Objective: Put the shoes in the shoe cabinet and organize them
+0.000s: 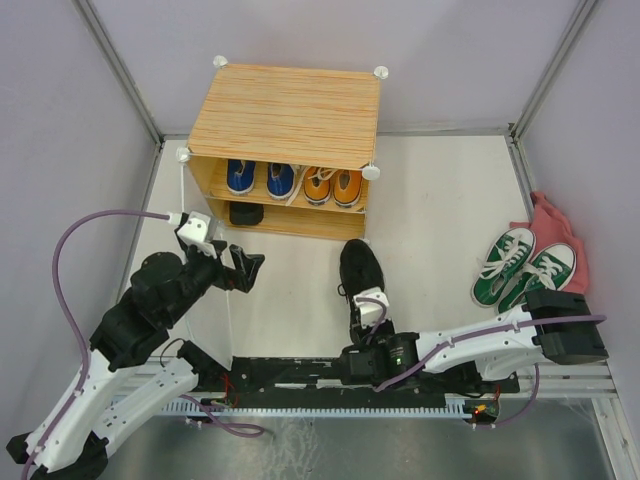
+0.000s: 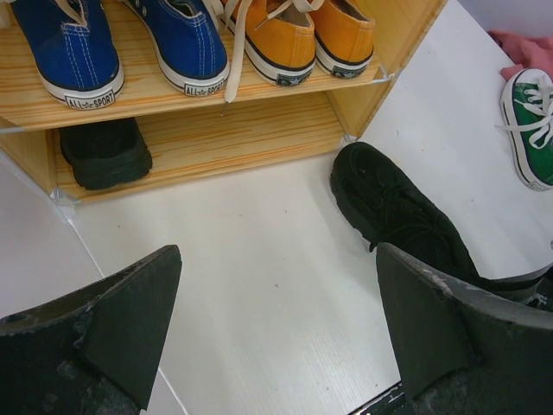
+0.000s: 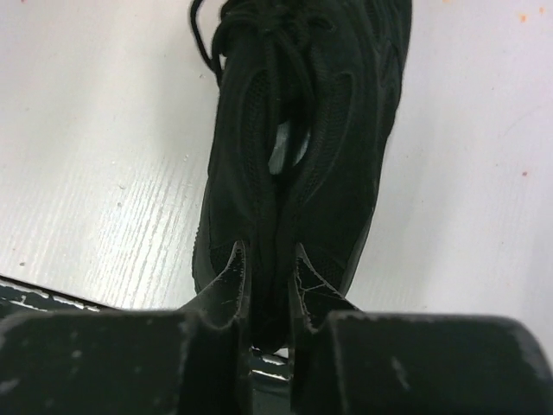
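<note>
The shoe cabinet [image 1: 285, 115] stands at the back, open toward me. Blue sneakers [image 1: 258, 178] and orange sneakers [image 1: 333, 186] sit side by side on its upper shelf. One black boot [image 1: 246, 213] sits at the left of the lower shelf. The other black boot [image 1: 360, 268] lies on the table in front of the cabinet's right corner. My right gripper [image 3: 268, 251] is shut on this boot's heel collar [image 3: 294, 173]. My left gripper [image 2: 276, 255] is open and empty above the table before the cabinet. Green sneakers [image 1: 522, 268] lie at the right.
A pink cloth [image 1: 555, 225] lies behind the green sneakers by the right wall. Grey walls with metal posts enclose the table. The arms' black base rail [image 1: 300, 372] runs along the near edge. The lower shelf [image 2: 242, 130] has bare wood right of the boot.
</note>
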### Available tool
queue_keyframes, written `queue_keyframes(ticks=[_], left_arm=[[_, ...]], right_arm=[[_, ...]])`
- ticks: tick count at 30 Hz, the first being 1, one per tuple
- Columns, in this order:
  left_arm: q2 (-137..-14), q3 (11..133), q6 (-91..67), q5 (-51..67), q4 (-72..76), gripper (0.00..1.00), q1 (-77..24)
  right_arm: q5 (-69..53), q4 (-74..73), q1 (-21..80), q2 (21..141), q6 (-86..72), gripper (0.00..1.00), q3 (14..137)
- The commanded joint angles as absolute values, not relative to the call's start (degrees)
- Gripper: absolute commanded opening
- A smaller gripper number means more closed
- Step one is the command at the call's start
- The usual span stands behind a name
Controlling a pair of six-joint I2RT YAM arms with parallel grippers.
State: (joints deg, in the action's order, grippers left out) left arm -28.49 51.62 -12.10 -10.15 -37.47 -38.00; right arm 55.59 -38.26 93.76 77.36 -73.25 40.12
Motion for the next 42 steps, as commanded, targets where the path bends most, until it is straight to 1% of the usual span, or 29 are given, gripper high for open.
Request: queue_keyframes(ticks=[1, 4, 7, 10, 12, 15, 21, 26, 33, 42], left_arm=[[-28.41, 51.31, -14.06, -9.81, -34.89, 1.00, -37.88], [-27.96, 51.27, -14.06, -9.81, -34.72, 1.00, -37.88], [-27.54, 51.25, -13.95, -9.76, -34.83, 1.00, -37.88], [-26.88, 51.39, -14.11, -9.76, -34.81, 1.00, -37.90], [-26.39, 51.75, -14.23, -9.83, -35.04, 1.00, -37.88], [-25.94, 52.21, -13.98, -10.46, -35.79, 1.00, -37.93], [-25.89, 53.09, -13.45, -10.94, -37.22, 1.00, -37.95], [-26.06, 54.42, -13.04, -10.99, -37.78, 1.00, -37.88], [-26.45, 54.84, -12.26, -11.09, -38.03, 1.00, -37.92], [-25.55, 54.27, -13.08, -10.25, -38.65, 1.00, -37.88]], right_arm=[[55.69, -34.14, 95.32, 78.73, -60.56, 0.07, 44.62], [54.50, -34.32, 100.12, 80.88, -55.93, 0.02, 48.93], [54.78, -34.77, 104.86, 82.89, -52.53, 0.02, 54.49], [57.34, -35.43, 106.59, 83.55, -51.46, 0.02, 58.49], [62.29, -35.10, 106.46, 83.15, -52.32, 0.02, 59.00], [64.95, -29.80, 103.01, 81.96, -48.60, 0.02, 57.74], [61.62, -14.81, 92.45, 83.17, -37.80, 0.02, 56.48], [57.91, -5.97, 85.30, 86.38, -30.86, 0.02, 57.47], [50.37, -0.85, 76.93, 92.49, -26.28, 0.02, 61.95], [46.47, 5.18, 69.47, 98.98, -23.77, 0.02, 67.55]])
